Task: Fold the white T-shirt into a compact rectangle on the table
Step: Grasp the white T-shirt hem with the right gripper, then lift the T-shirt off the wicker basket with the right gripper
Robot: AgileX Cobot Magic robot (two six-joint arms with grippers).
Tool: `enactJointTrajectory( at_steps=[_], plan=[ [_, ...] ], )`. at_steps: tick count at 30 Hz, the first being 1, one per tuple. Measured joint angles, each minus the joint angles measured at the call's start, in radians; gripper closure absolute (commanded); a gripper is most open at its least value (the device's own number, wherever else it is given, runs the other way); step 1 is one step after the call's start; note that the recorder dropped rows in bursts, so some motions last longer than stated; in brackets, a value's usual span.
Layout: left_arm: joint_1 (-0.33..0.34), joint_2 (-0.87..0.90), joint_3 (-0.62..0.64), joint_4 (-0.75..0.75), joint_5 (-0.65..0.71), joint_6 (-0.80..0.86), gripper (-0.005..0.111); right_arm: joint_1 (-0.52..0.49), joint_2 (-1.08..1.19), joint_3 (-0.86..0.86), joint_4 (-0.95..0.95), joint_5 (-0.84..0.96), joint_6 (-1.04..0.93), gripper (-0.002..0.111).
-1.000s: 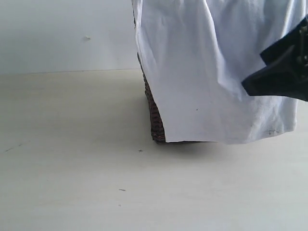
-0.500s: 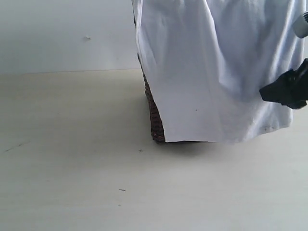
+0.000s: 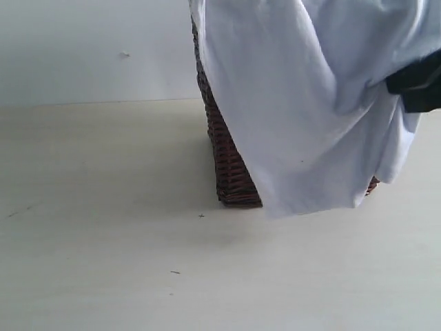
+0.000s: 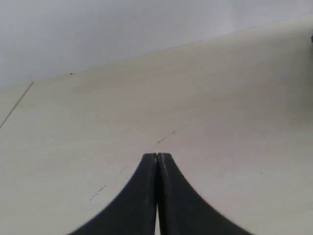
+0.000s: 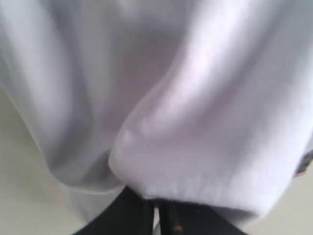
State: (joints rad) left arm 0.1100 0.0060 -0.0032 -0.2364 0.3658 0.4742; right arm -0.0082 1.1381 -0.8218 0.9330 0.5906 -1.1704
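Note:
The white T-shirt (image 3: 303, 103) hangs over the dark wicker basket (image 3: 227, 165) at the right of the exterior view, its lower edge lifted off the table (image 3: 103, 241). My right gripper (image 3: 417, 83) is at the shirt's right side, shut on a bunched fold of the cloth. In the right wrist view the T-shirt (image 5: 195, 122) fills the frame and its hem drapes over the right gripper (image 5: 156, 208), hiding the fingertips. My left gripper (image 4: 157, 157) is shut with nothing in it, above the bare table (image 4: 220, 112).
The wicker basket stands on the table under the shirt, its left side and lower corners showing. A pale wall (image 3: 89, 48) runs behind the table. A few small dark specks (image 3: 175, 272) mark the tabletop.
My right gripper closed on the shirt's right side and moved slightly right. The cloth gathered toward it, lifting the hem and uncovering more of the basket's left side.

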Motion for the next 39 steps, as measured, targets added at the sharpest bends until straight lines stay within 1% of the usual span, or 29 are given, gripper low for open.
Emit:
enactJointTrajectory(
  at_steps=[4, 7, 9, 13, 14, 17, 23, 30, 31, 32, 33, 35, 38, 39],
  plan=[
    [0.0, 0.0, 0.0, 0.0, 0.0, 0.0, 0.107, 0.0, -0.098, -0.045, 0.011, 0.004, -0.015, 0.108],
    [0.0, 0.0, 0.0, 0.0, 0.0, 0.0, 0.107, 0.0, -0.149, -0.089, 0.095, 0.0, -0.114, 0.108],
    [0.0, 0.0, 0.0, 0.0, 0.0, 0.0, 0.107, 0.0, -0.166, -0.117, 0.214, -0.021, -0.242, 0.108],
    [0.0, 0.0, 0.0, 0.0, 0.0, 0.0, 0.107, 0.0, -0.175, -0.159, 0.594, -0.043, -0.656, 0.108],
    [0.0, 0.0, 0.0, 0.0, 0.0, 0.0, 0.107, 0.0, -0.173, -0.164, 0.662, -0.037, -0.756, 0.108],
    [0.0, 0.0, 0.0, 0.0, 0.0, 0.0, 0.107, 0.0, -0.153, -0.198, 0.741, -0.012, -0.885, 0.108],
    [0.0, 0.0, 0.0, 0.0, 0.0, 0.0, 0.107, 0.0, -0.131, -0.341, 0.755, 0.007, -0.926, 0.108],
    [0.0, 0.0, 0.0, 0.0, 0.0, 0.0, 0.107, 0.0, -0.131, -0.634, 0.769, 0.001, -0.926, 0.108],
    [0.0, 0.0, 0.0, 0.0, 0.0, 0.0, 0.107, 0.0, -0.129, -0.717, 0.771, -0.004, -0.926, 0.108],
    [0.0, 0.0, 0.0, 0.0, 0.0, 0.0, 0.107, 0.0, -0.125, -0.766, 0.771, -0.006, -0.926, 0.108],
    [0.0, 0.0, 0.0, 0.0, 0.0, 0.0, 0.107, 0.0, -0.116, -0.865, 0.771, -0.009, -0.926, 0.108],
    [0.0, 0.0, 0.0, 0.0, 0.0, 0.0, 0.107, 0.0, -0.102, -1.008, 0.777, -0.018, -0.926, 0.108],
    [0.0, 0.0, 0.0, 0.0, 0.0, 0.0, 0.107, 0.0, -0.083, -1.214, 0.796, -0.067, -0.926, 0.108],
    [0.0, 0.0, 0.0, 0.0, 0.0, 0.0, 0.107, 0.0, -0.081, -1.239, 0.799, -0.076, -0.926, 0.108]
  ],
)
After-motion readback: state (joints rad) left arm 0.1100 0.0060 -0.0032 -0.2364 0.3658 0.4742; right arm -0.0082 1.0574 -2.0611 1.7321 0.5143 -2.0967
